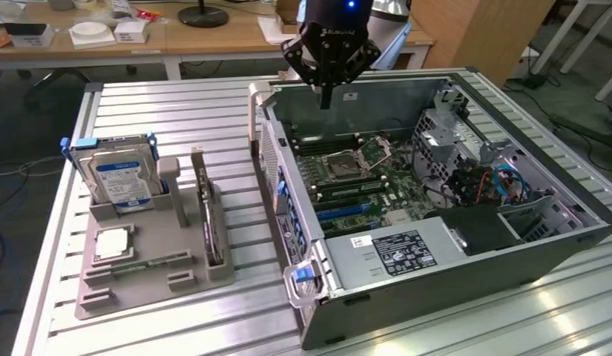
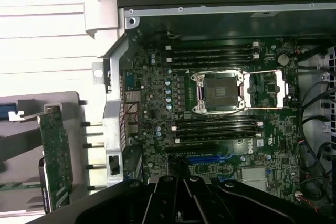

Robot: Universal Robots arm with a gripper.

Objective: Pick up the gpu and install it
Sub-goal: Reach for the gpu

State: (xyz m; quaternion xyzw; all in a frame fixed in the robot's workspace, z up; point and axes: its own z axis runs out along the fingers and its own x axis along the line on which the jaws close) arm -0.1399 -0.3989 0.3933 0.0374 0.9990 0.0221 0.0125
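**Claw shut and empty above open case; gpu parked in holder**

1. Claw [image 1: 326, 102]: shut, fingers pressed together to one point, nothing in the grip. Hanging over the inside of the computer case [image 1: 435, 297], at twelve o'clock in the exterior view. In the wrist view [image 2: 177, 181], dark closed fingers poised above the motherboard [image 2: 157, 93], touching nothing.

2. Gpu [image 1: 211, 222]: thin dark card, standing on its long edge in a slot of the grey holder [image 1: 147, 289]. Placed at eight o'clock from the claw in the exterior view, well apart from it, just beside the case's near side wall but outside the case. Pale bracket strip at the card's twelve o'clock end. Green board face visible in the wrist view [image 2: 55, 153].

3. Computer case: lying open on the slatted metal desk [image 1: 167, 104], side panel off, motherboard exposed. Processor socket [image 1: 343, 161] near the board's middle, blue expansion slot [image 1: 347, 211] at six o'clock from it.

4. Holder, other contents: hard drive [image 1: 118, 178] with blue-white label, upright at the ten o'clock corner; square processor chip [image 1: 112, 243] lying flat at six o'clock from the drive.
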